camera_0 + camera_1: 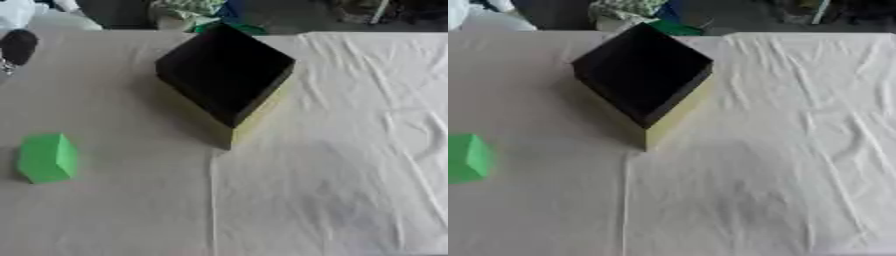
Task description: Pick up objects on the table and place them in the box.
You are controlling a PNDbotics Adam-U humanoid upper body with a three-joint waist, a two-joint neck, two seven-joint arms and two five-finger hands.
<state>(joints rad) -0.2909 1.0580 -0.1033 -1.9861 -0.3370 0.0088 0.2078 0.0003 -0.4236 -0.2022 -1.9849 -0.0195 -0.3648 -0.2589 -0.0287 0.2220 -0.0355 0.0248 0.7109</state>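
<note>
A box (pixel 229 75) with a black inside and yellow outer walls stands open-topped on the table's far middle, one corner turned toward me. A green block (pixel 46 158) lies by itself near the left edge, well apart from the box. At the far left edge a black rounded shape with a bit of silver below it looks like my left hand (pixel 17 46); it hangs far from both the block and the box and holds nothing that I can see. My right hand shows in neither view.
A creased white cloth (pixel 350 165) covers the table. Beyond the far edge lie bundled cloths and a green item (pixel 671 27) just behind the box. A pale rounded thing (pixel 52 21) sits at the far left corner.
</note>
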